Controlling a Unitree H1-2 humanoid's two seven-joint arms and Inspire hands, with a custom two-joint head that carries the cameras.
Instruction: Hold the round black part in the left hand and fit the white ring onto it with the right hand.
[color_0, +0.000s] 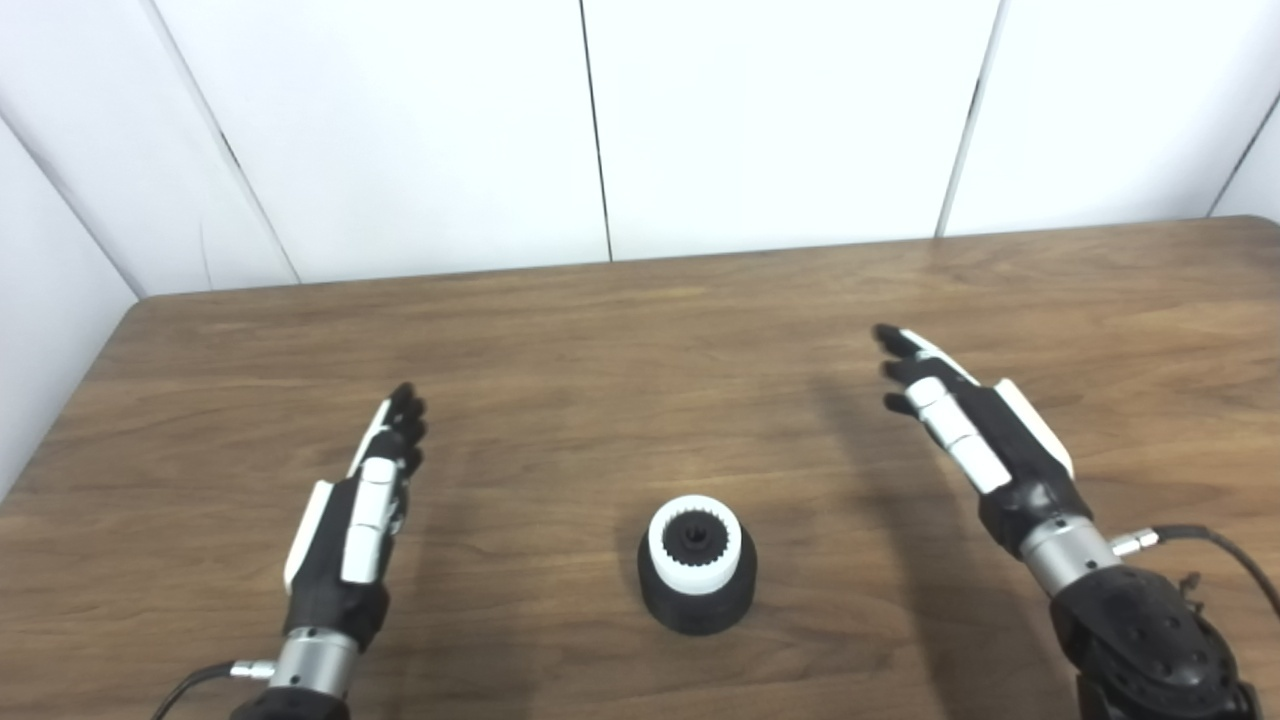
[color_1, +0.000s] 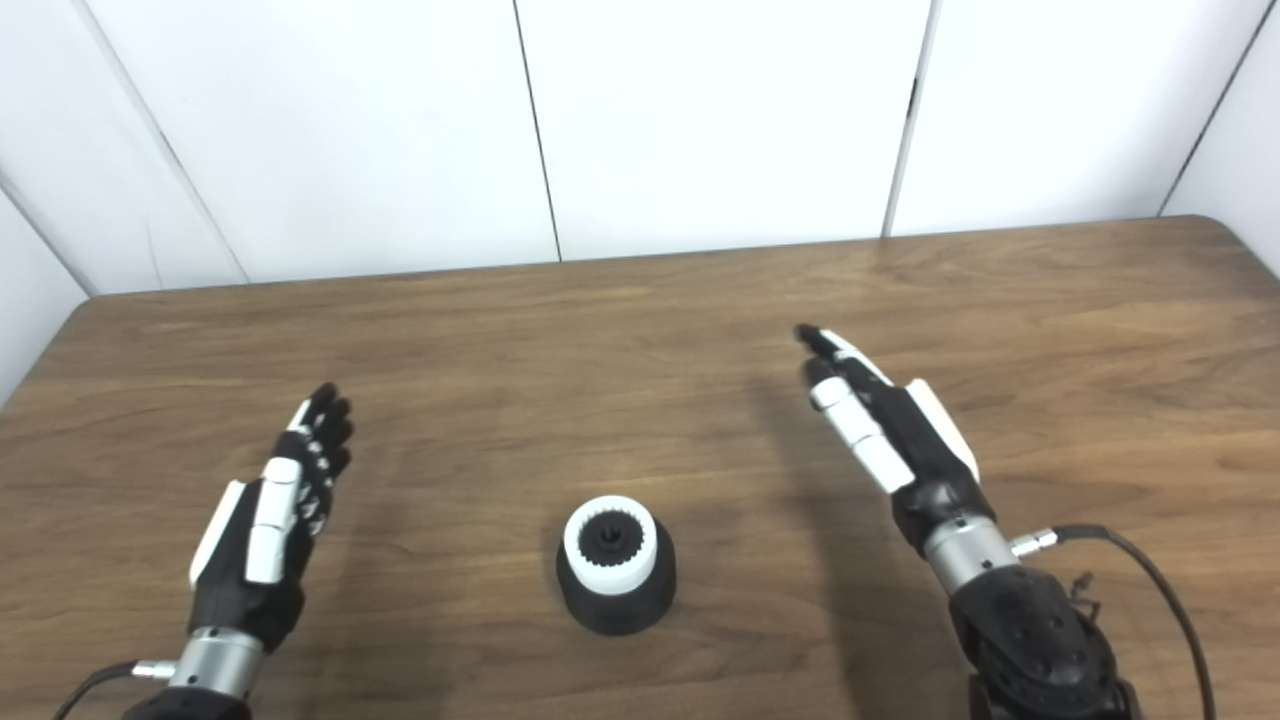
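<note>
Appears finished: white ring (color_0: 695, 545) already seated atop round black part (color_0: 697, 598), standing on bench (color_0: 640, 330), between and nearer than the fingertips of both hands. Left hand (color_0: 352, 520) and right hand (color_0: 975, 430) released, fingers (color_0: 405, 425) extended, grasping nothing. No containers visible.

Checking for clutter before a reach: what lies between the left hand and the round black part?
Only bare table, in both eye views, between the left hand and the round black part.
</note>
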